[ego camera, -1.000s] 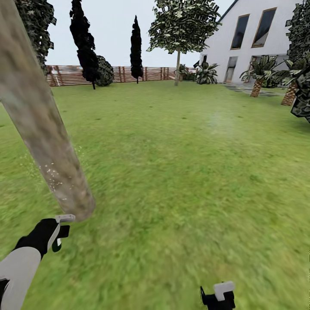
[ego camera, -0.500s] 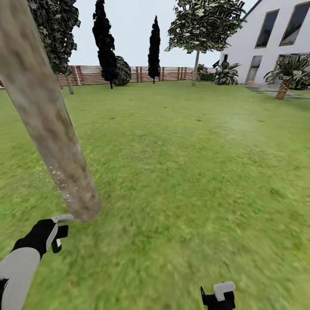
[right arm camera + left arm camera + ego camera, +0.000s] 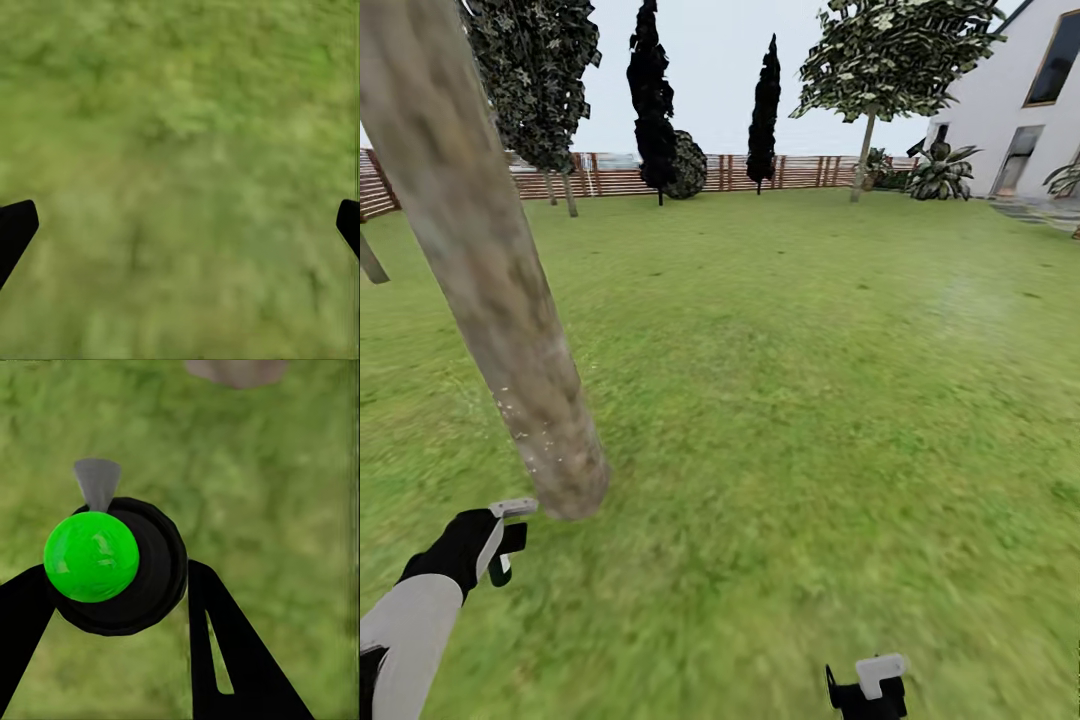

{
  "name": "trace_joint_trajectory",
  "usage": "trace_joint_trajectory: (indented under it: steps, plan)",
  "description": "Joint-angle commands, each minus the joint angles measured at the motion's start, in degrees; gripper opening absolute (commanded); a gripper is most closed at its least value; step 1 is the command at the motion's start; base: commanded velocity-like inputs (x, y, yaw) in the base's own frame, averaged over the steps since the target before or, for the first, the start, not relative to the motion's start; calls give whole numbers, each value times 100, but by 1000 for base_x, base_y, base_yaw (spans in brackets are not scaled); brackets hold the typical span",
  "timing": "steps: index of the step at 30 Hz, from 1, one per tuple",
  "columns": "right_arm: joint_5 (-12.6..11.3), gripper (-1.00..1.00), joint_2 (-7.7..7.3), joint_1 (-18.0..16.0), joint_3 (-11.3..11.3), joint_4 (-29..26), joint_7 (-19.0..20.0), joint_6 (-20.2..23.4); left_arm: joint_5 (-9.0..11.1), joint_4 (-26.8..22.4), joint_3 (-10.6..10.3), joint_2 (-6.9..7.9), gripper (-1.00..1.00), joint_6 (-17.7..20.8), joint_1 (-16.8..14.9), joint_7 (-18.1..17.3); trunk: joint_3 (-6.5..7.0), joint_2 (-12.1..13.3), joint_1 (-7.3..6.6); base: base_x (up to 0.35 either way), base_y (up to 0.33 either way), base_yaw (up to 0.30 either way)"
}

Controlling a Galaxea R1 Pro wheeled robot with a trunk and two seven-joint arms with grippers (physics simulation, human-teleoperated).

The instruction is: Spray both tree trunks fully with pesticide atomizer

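A thick mottled beige-grey tree trunk (image 3: 490, 290) slants across the left of the head view, its base in the grass, with pale specks low on the bark. Just short of that base, my left gripper (image 3: 500, 545) is shut on the pesticide atomizer (image 3: 510, 508), whose pale trigger points at the trunk. In the left wrist view the atomizer (image 3: 91, 556) is a bright green round body in a black ring, between the dark fingers (image 3: 225, 645). A second leafy tree (image 3: 865, 150) stands far off by the fence. My right gripper (image 3: 865, 690) is open over grass (image 3: 180, 225).
Green lawn (image 3: 810, 400) stretches to a reddish slat fence (image 3: 610, 180). Dark columnar conifers (image 3: 652, 90) and a round shrub (image 3: 688, 165) stand along it. A white house (image 3: 1020, 110) is at the far right. Another leafy tree (image 3: 545, 70) stands at the back left.
The camera has turned left, so the house, fence and far trees have slid right in the picture. Both grippers keep their places, and the left one still holds the atomizer.
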Motion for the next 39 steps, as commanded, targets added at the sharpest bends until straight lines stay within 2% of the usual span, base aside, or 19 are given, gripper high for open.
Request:
trace_joint_trajectory:
  steps: [1,14,23,39]
  plan:
    - [55,100,0,-3,24,5,-60,-1,-56,-9,34,-6,-100,28,-5,-17,-5,-2,0,120,-257,16]
    - [55,100,0,-4,24,5,-60,-1,-78,-9,26,6,-100,27,-4,-12,-5,-2,0,27,-273,16]
    - [55,100,11,-6,24,-2,-59,-1,-75,-9,24,2,-100,27,-4,-9,-9,-2,0,0,-276,260]
    - [55,100,24,-7,15,-3,-52,-1,-82,-9,27,5,-100,26,-5,-7,-111,-2,0,17,-275,165]
